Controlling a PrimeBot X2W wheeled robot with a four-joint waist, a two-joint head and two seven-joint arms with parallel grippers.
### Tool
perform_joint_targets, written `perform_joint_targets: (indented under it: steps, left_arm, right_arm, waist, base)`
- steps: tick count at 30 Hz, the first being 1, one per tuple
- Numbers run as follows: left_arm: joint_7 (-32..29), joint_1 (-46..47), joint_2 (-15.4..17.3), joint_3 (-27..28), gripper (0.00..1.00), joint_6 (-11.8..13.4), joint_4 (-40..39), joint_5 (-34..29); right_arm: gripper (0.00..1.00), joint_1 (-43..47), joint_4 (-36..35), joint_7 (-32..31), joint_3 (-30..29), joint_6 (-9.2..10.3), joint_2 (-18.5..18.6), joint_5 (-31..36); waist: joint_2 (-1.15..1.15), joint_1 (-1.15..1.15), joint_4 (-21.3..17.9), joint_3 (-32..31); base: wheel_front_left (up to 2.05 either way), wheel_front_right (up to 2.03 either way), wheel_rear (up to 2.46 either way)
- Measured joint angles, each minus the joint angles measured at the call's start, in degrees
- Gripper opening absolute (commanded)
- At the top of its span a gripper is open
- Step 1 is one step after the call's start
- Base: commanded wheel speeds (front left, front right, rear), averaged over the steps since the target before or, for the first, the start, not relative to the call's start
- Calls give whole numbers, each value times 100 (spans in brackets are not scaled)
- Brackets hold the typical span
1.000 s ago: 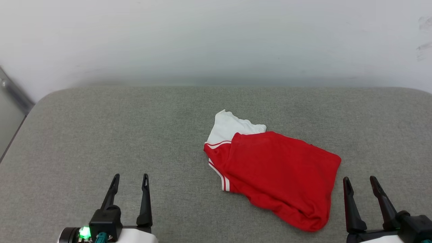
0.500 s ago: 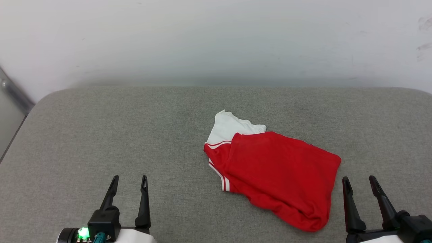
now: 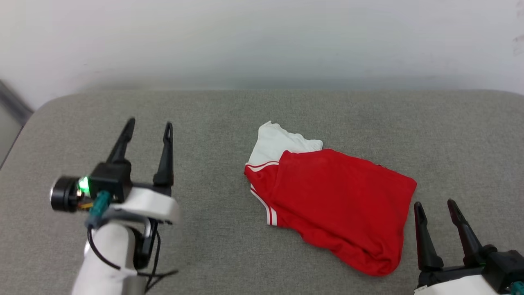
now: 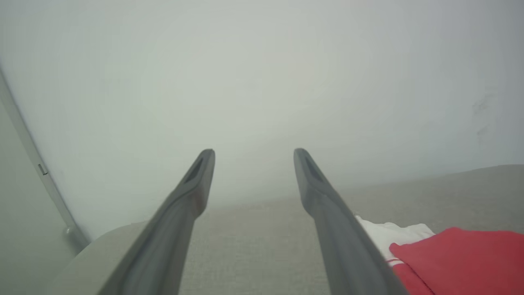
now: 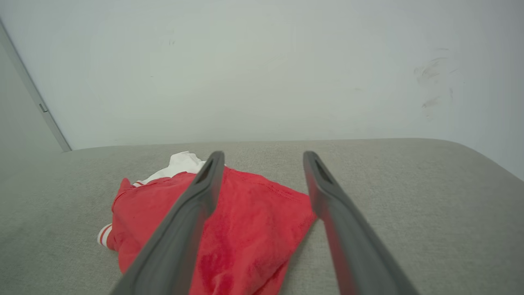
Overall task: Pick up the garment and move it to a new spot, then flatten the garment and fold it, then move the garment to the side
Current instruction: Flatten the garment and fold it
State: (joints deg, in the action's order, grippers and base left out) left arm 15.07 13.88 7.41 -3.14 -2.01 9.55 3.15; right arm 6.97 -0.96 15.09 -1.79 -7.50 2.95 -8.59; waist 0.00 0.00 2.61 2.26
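Observation:
The garment [image 3: 335,205] lies crumpled on the grey padded table [image 3: 213,114], right of centre: red cloth folded over itself, a white sleeve poking out at its far left and red-white stripe trim at its near left edge. My left gripper [image 3: 149,125] is raised over the table's left part, open and empty, well left of the garment. In the left wrist view the garment [image 4: 458,258] sits at the lower right. My right gripper [image 3: 436,203] stands open and empty just right of the garment's near right corner. The right wrist view looks over the garment [image 5: 254,229], with nothing between the fingers.
A pale wall [image 3: 262,41] rises right behind the table's far edge. The table's rounded left corner [image 3: 45,110] drops off beside a grey strip [image 3: 12,102] on the wall. Bare grey padding stretches left of and beyond the garment.
My left arm has risen and reached forward over the table's left part. The head camera has tilted slightly, shifting the whole picture. The garment and right gripper have kept their places.

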Motion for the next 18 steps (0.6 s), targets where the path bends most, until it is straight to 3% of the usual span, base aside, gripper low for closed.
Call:
perform_joint_targets:
  steps: [6, 11, 15, 18]
  left_arm:
    - [-21, 1440, 294, -32, 100, -301, 631, 100]
    - [-653, 2821, 632, -478, 100, -505, 1282, 312]
    - [-1096, 3393, 767, -913, 100, -532, 1537, 492]
    - [-1911, 4034, 993, -1861, 100, -539, 1738, 1285]
  right_arm:
    - [100, -182, -70, -1, -22, 0, 0, 33]
    - [100, -392, -127, -1, -65, 0, 0, 48]
    - [100, -485, -140, -1, -65, 0, 1, 49]
    - [100, -604, -177, -1, -62, 0, 1, 48]
  waist:
    - [0, 1, -126, 350]
    - [0, 1, -282, 714]
    - [0, 1, -364, 878]
    - [0, 1, -462, 1094]
  base:
    - [0, 0, 0]
    - [0, 0, 0]
    - [0, 0, 0]
    - [0, 0, 0]
